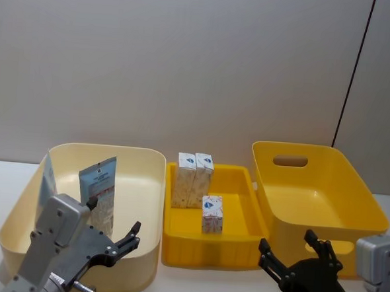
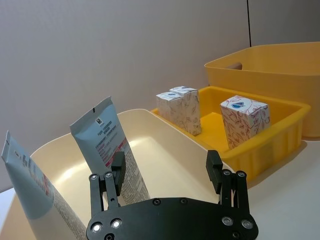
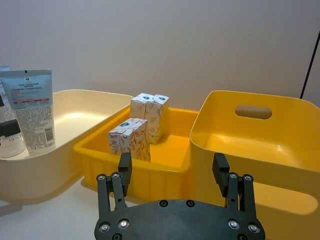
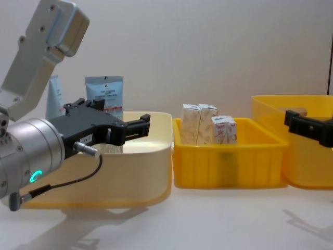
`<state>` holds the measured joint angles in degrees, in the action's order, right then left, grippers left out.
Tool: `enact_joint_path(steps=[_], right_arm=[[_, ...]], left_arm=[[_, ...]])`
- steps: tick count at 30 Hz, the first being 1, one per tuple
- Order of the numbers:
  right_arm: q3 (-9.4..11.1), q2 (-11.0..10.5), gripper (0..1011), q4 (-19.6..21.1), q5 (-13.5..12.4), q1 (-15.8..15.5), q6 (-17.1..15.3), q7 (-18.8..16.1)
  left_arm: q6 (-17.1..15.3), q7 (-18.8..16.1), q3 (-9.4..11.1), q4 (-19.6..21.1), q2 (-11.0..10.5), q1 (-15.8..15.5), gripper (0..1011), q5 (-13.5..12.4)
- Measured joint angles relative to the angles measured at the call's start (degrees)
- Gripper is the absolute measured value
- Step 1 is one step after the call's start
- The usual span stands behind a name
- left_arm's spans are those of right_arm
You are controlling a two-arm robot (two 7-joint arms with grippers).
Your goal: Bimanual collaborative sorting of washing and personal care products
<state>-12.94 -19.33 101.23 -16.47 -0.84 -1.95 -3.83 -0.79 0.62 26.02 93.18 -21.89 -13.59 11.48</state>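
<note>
Jaws spread empty on both: left gripper (image 2: 166,162) (beside the leaning blue-grey tube (image 2: 102,137) in the cream bin (image 2: 160,145)) could topple it; right gripper (image 3: 172,165) hovers near-right.

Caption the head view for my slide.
Open, the left end effector and right end effector face tubes in a cream bin, three cartons in a yellow tray, and a deeper yellow bin.

Soft, even light is falling from above, leaving the wall (image 1: 186,66) evenly lit. A pale sheen is showing on the floor of the deep yellow bin (image 3: 280,145) and inside the cream bin (image 3: 80,116). Faint, soft-edged shadows are lying on the table (image 4: 218,219) beneath the bins and arms. A small green ring (image 4: 34,176) is glowing on the left arm (image 4: 31,148).
</note>
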Motion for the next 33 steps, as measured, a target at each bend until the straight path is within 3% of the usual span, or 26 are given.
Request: enact_joint_path(steps=[33], right_arm=[[0.00,0.00,1001,0.00,0.00,0.00,0.00,0.00]], left_arm=[[0.00,0.00,0.00,0.00,0.00,0.00,1003,0.00]])
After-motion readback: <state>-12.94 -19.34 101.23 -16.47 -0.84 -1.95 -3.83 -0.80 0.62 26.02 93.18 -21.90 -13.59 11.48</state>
